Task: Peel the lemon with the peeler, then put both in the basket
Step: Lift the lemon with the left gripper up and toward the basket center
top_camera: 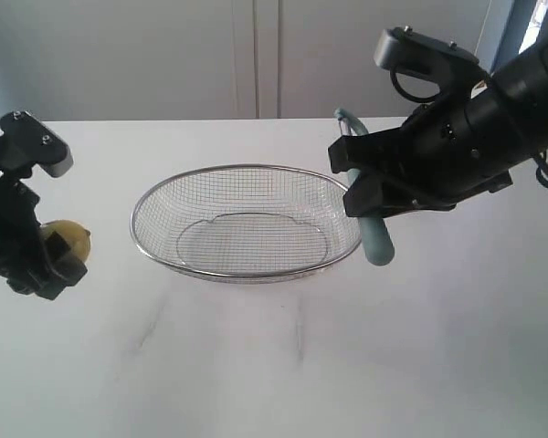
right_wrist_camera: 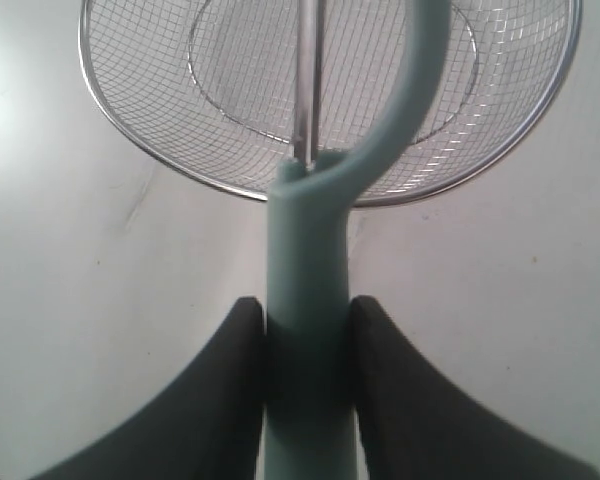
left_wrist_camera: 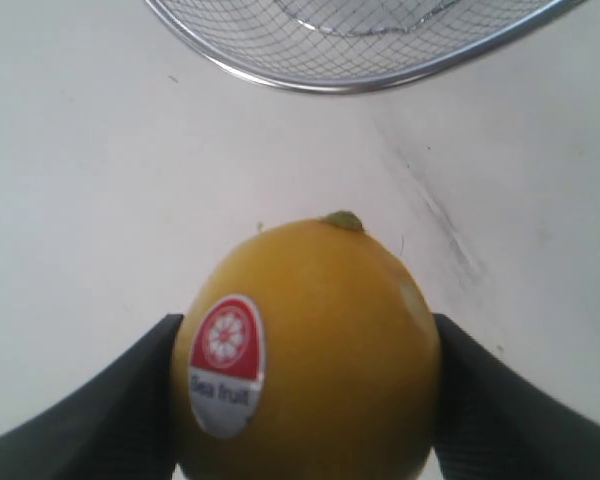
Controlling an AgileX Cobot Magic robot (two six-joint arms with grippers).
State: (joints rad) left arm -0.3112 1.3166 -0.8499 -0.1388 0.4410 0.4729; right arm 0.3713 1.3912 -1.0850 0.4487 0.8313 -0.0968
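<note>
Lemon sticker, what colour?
The sticker on the lemon is red with a white flower emblem, silver-grey below. Shows best in left wrist view.

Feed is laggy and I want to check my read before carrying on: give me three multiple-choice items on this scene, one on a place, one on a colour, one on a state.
1. Where is the lemon? A) clamped in the left gripper, beside the basket B) inside the basket C) nowhere in view
2. What colour is the handle of the peeler? A) red B) light teal-blue C) black
3. The basket is: A) overturned B) holding the lemon C) upright and empty
Answers: 1 A, the gripper presses it on both sides; 2 B, seen held in the right gripper; 3 C, only bare mesh shows.
</note>
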